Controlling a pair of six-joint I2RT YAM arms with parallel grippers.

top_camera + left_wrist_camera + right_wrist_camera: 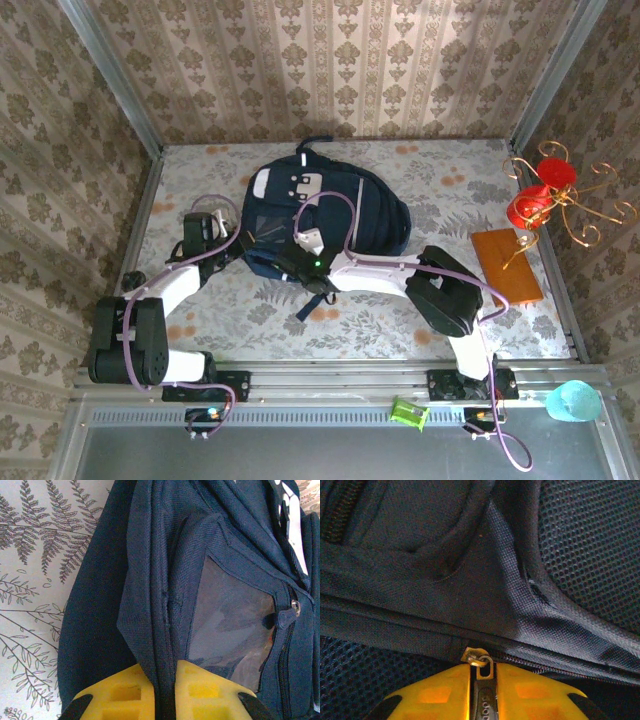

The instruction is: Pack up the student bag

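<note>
The student bag (pixel 345 205), a dark navy backpack with a white-and-grey patch near its top, lies flat at the middle of the table. My left gripper (pixel 243 240) is at its lower left edge. In the left wrist view its yellow fingers (pixel 120 695) are shut on a fold of the bag's fabric (pixel 165 645), beside a clear window pocket (pixel 230 625). My right gripper (pixel 300 252) is at the bag's near edge. In the right wrist view it (pixel 484 675) is shut on the dark zip pull (pixel 485 700), with the metal slider (pixel 477 657) just past the fingertips.
An orange flat book (pixel 505 262) lies at the right of the table. Behind it stands a gold wire stand with red pieces (pixel 540 195). A small green object (pixel 408 412) and a teal cup (pixel 572 400) sit by the front rail. Patterned walls close off three sides.
</note>
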